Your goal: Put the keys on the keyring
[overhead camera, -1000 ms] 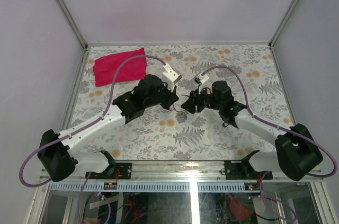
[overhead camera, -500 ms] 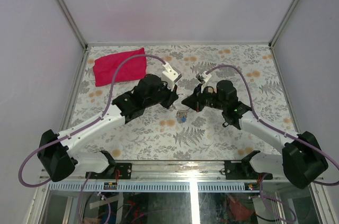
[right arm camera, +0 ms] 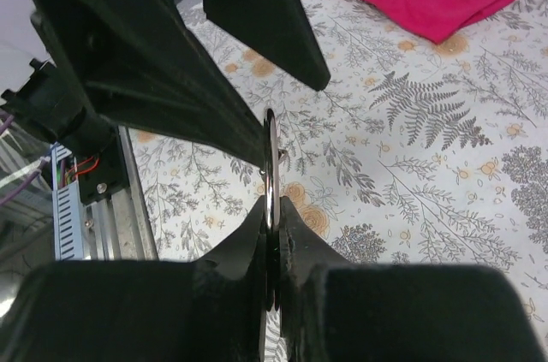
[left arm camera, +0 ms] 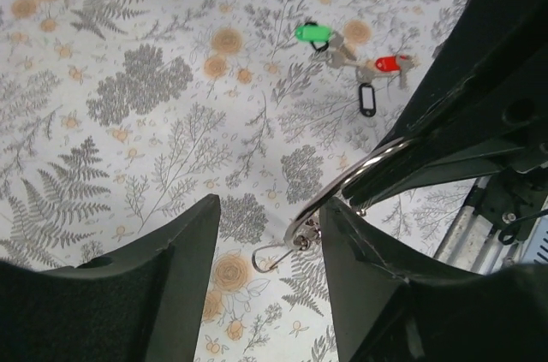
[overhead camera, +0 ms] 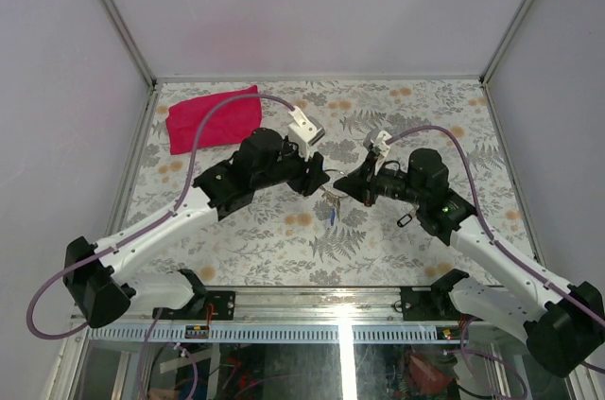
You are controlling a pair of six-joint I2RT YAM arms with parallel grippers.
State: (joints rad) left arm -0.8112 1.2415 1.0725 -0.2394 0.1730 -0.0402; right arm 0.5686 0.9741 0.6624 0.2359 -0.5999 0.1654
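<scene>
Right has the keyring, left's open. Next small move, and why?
Probably close the left gripper on the keyring: it sits between the left's open jaws while the right gripper clamps it edge-on, and some keys lie loose on the table.

A robotics lab cell: white walls (overhead camera: 312,3), aluminium frame (overhead camera: 114,14), arms (overhead camera: 161,225) bolted to a rail (overhead camera: 312,298).

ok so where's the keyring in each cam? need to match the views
Top external: keyring near the picture's centre.
Left wrist: keyring a silver arc, right of centre and low.
Right wrist: keyring edge-on at centre, pinched by the right hand.
Shared landmark: the fern-print table cover, in all three views.
</scene>
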